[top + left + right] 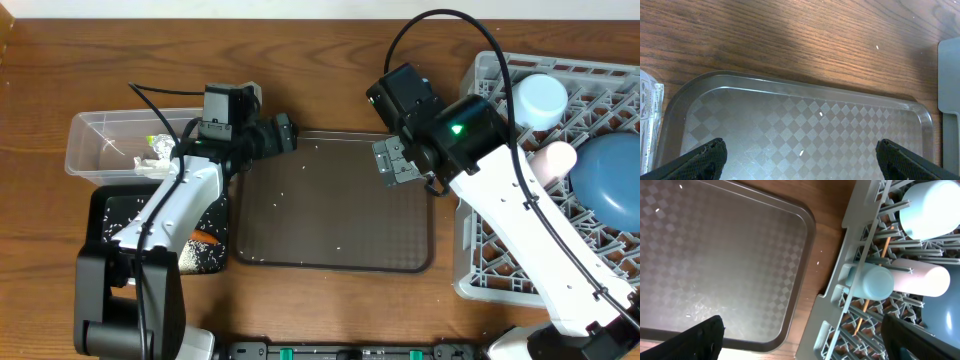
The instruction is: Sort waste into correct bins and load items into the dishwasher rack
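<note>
Overhead: brown serving tray (330,215) sits on the table (300,60) at centre w/ a few stray rice grains (338,249) on it. L gripper (290,136) hangs over its top-left corner, jaws apart, nothing btwn them. R gripper (390,165) is over the top-right corner, also spread & empty. Clear tub (95,130) at far left holds the snack wrapper (160,147) & white tissue (145,166). Black tray (105,215) just below it carries the carrot (205,238) w/ a heap of rice, partly under the L arm. Rack (468,250) at right holds the light-blue bowl (543,100), pink cup (553,158) & dark-blue plate (612,185). L wrist: both fingers (705,160) at the bottom corners, wide apart, over the serving tray's checkered floor; two grains lie there, one more on the table beyond; wrapper print at left edge, rack corner at right. R wrist: fingers wide apart, one over the serving tray, the other over the rack; small light-blue cup (875,281) lies touching the pink cup, chopsticks (885,247) run under them thru the lattice, bowl above, plate at lower right.
</note>
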